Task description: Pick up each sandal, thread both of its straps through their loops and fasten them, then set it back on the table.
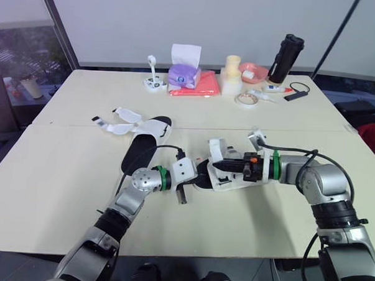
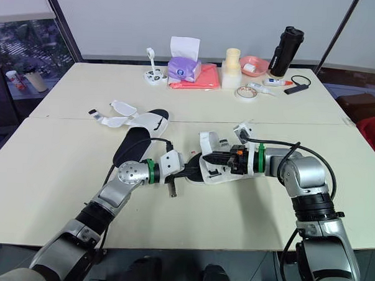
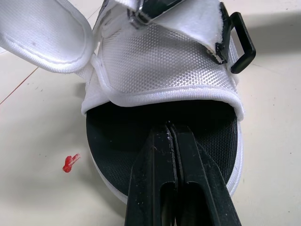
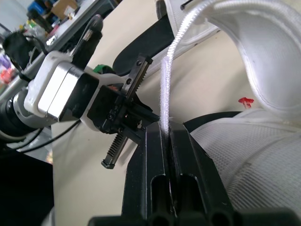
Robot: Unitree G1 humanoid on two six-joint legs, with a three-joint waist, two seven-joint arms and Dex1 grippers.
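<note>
Toward the bench's (image 1: 54,197) near half, our left end effector (image 3: 171,136) is pointing, fingers (image 3: 150,179) pressed shut, over the black insole (image 3: 117,136) of the near sandal (image 3: 164,61). Our right end effector (image 4: 167,129) is pinching its white strap (image 4: 168,75) from the opposite side. Farther back, we are seeing the second sandal (image 1: 144,145) lying unfastened, well apart.

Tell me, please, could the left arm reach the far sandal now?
Probably yes: the far sandal lies on open table beside the left pincer, nothing between; that pincer, shut, would first leave the near sandal.
</note>
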